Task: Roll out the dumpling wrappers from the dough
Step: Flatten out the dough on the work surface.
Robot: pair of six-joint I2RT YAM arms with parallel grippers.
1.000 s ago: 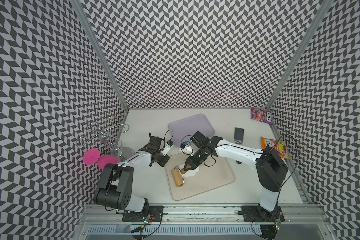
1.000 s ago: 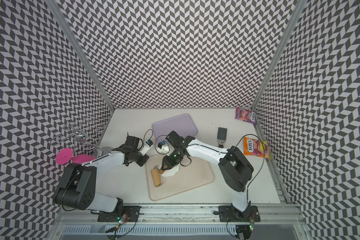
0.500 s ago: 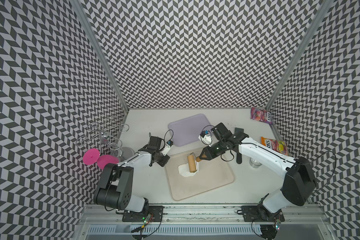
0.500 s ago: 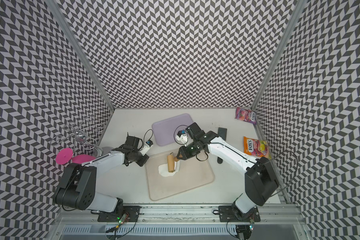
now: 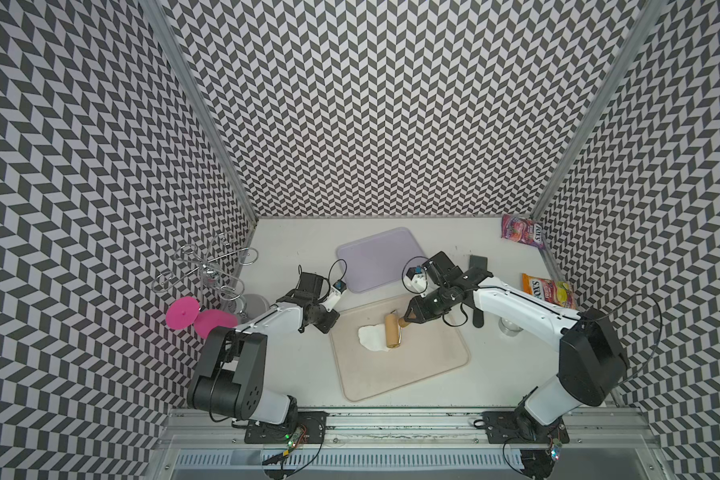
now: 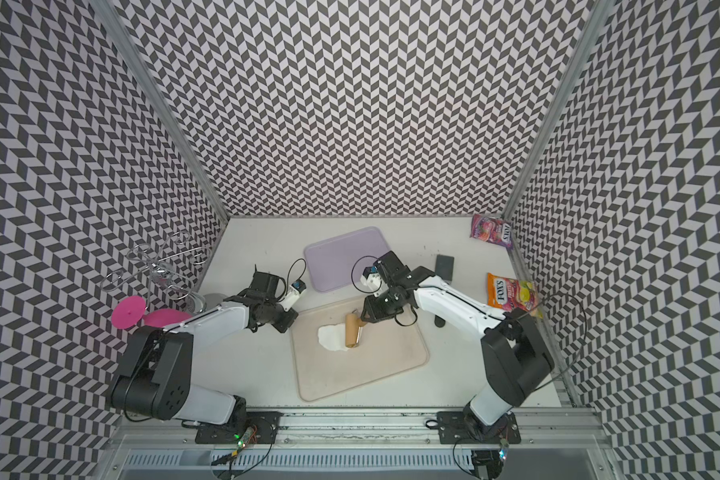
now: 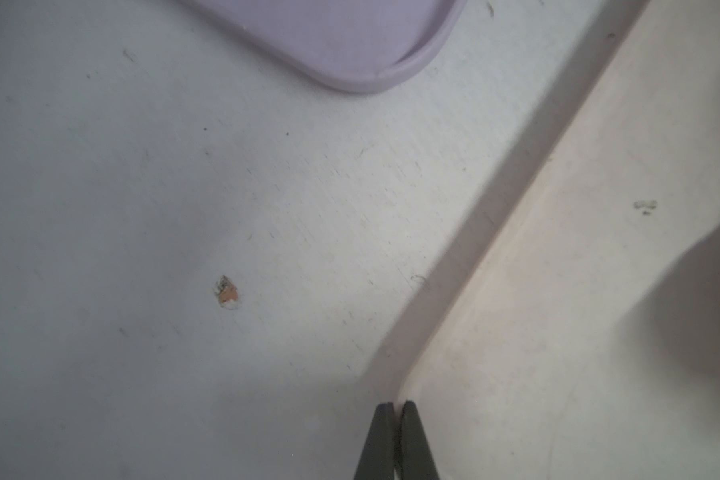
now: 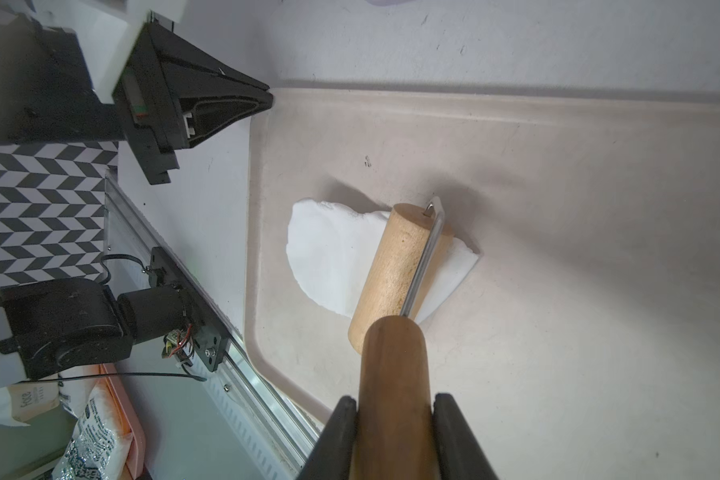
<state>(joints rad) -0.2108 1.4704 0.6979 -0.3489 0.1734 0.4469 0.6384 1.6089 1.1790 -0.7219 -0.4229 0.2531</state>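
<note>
Beside the dough (image 8: 329, 257), part-open right fingers (image 8: 454, 440) clamp the roller handle (image 8: 391, 374).

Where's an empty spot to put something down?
The near half of the beige mat, between the dough and the front rail, is bare. So is the purple tray behind it. It is crowded along the mat's far edge: the roller on the dough, the right gripper holding its handle, and the left gripper at the corner.
</note>
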